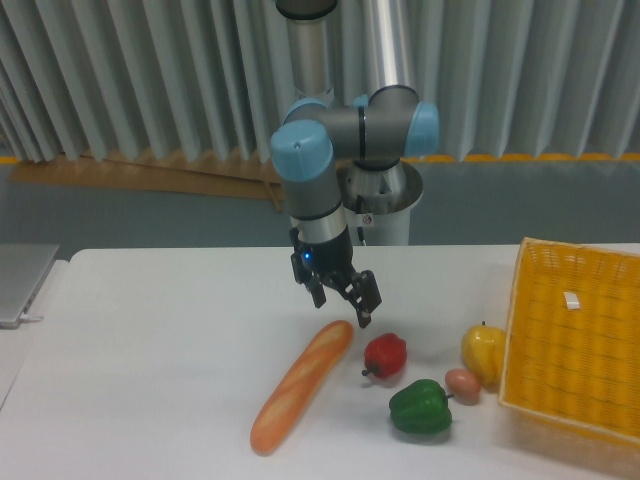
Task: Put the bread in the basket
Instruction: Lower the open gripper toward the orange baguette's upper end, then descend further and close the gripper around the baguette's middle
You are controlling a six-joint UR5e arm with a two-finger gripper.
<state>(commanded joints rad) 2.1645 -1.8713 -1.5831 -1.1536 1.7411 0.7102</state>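
One relation matters for you: the pincer point(341, 303) hangs spread apart, gripping nothing, high above the upper end of the bread point(301, 385); that loaf lies flat on the desk point(150, 340), long axis slanting from upper right down to lower left; red pepper point(386, 356) sits just beside that end, so it's tight there; the basket point(577, 340) waits well off toward the right edge, veggies between.
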